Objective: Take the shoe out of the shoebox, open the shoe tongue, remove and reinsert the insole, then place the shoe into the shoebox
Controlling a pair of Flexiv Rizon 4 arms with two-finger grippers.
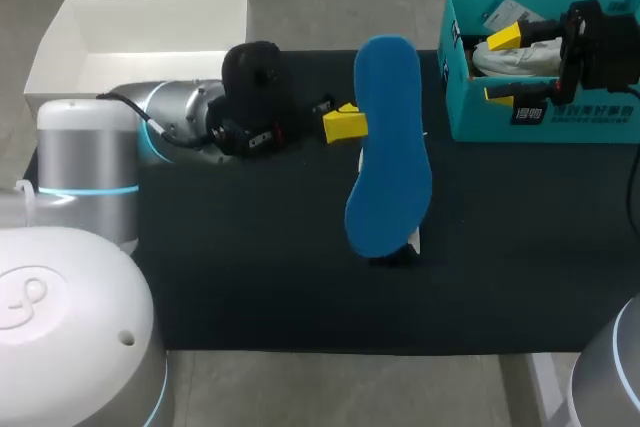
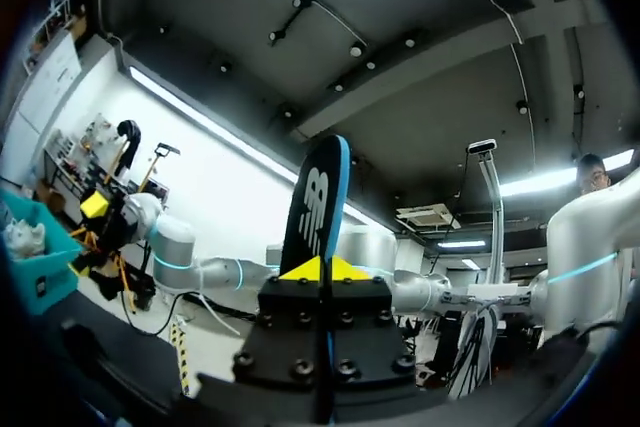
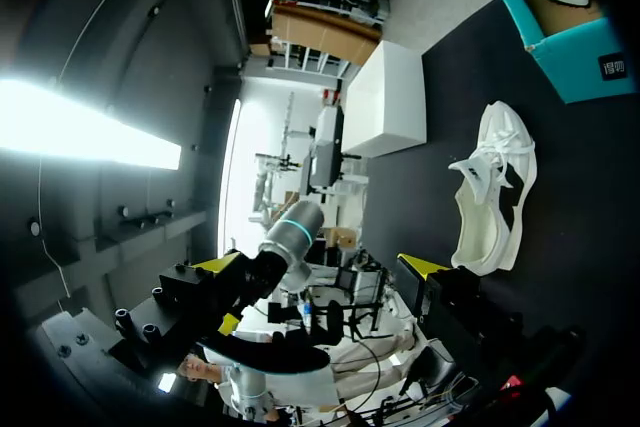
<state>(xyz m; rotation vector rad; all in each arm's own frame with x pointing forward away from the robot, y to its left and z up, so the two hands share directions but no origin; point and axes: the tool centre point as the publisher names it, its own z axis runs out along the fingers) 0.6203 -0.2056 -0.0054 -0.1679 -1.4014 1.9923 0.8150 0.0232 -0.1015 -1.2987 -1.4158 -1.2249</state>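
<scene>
My left gripper (image 1: 345, 124) is shut on the edge of a blue insole (image 1: 388, 147), holding it up over the black mat. In the left wrist view the insole (image 2: 318, 207) stands on edge between the yellow tips of the left gripper (image 2: 322, 269). A white shoe (image 3: 495, 187) stands upright on the mat; from the head view the shoe (image 1: 416, 241) is mostly hidden under the insole. My right gripper (image 1: 503, 65) hangs open over the teal shoebox (image 1: 545, 122), nothing between its fingers. In its own view the right gripper (image 3: 322, 264) is wide open.
A second white shoe (image 1: 520, 55) lies inside the teal shoebox (image 3: 560, 37). A white box lid (image 1: 150, 37) sits at the back left, beyond the mat (image 1: 260, 267). The left arm's body (image 1: 180, 122) lies low across the mat's left side.
</scene>
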